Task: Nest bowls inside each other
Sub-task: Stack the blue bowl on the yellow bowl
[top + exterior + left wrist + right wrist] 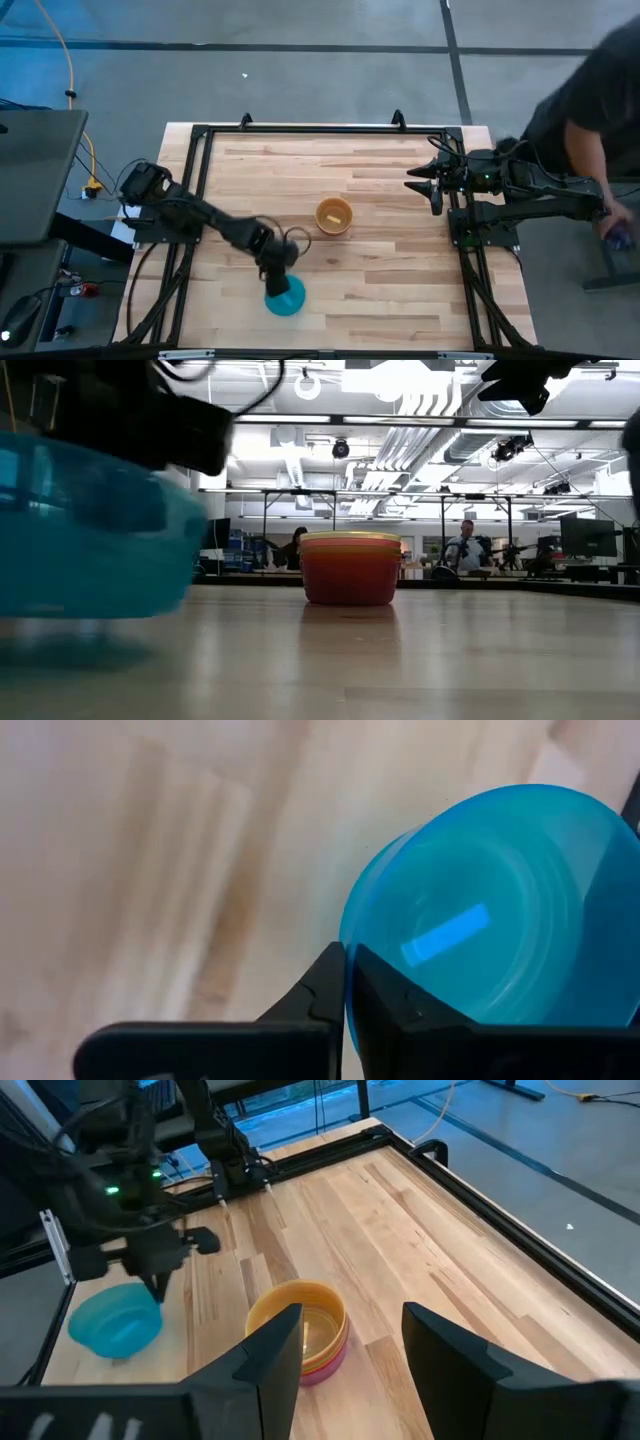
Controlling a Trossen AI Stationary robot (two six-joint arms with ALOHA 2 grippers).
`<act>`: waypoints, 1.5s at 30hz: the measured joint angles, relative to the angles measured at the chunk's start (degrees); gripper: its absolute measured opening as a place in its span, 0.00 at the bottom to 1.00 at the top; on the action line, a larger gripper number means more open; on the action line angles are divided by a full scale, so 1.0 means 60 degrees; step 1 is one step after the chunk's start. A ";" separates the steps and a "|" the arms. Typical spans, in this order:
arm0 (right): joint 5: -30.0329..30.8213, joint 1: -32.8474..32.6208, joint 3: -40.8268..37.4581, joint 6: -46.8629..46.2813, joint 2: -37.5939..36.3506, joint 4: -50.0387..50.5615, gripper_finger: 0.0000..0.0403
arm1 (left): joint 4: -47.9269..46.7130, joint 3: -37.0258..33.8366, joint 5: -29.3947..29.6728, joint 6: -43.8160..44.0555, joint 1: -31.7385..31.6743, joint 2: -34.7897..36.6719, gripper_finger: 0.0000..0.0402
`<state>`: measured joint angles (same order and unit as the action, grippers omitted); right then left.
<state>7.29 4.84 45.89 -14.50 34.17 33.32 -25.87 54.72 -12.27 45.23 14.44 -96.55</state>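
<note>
A blue bowl is near the table's near edge, in my left gripper, which is shut on its rim. Close up in the low view, the blue bowl fills the left side. A stack of nested bowls stands on its base at the table's middle. The stack shows a yellow-orange rim over a pink outer wall. The other colours are hidden. My right gripper waits open at the table's right side, raised and pointing at the stack; its fingers frame the stack. My left gripper pinches the blue bowl's rim between its two fingers, one finger inside the bowl and one outside. The fingers come from above, pointing down. The bowl hangs tilted below them and looks just clear of the table.
A black frame runs round the wooden table. A person stands off the table's far right corner, behind the right arm. Bare wood lies between the blue bowl and the stack. Cables trail on the floor to the left.
</note>
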 joint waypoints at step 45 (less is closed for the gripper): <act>-0.0970 -0.0003 -0.7015 0.0052 -0.0896 -1.2076 0.41 | -0.3125 0.4748 0.0653 -0.2779 -0.5745 -0.1030 0.00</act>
<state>1.47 4.82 3.80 -14.19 28.80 -39.13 -44.62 83.21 -8.35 28.55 -20.03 -102.73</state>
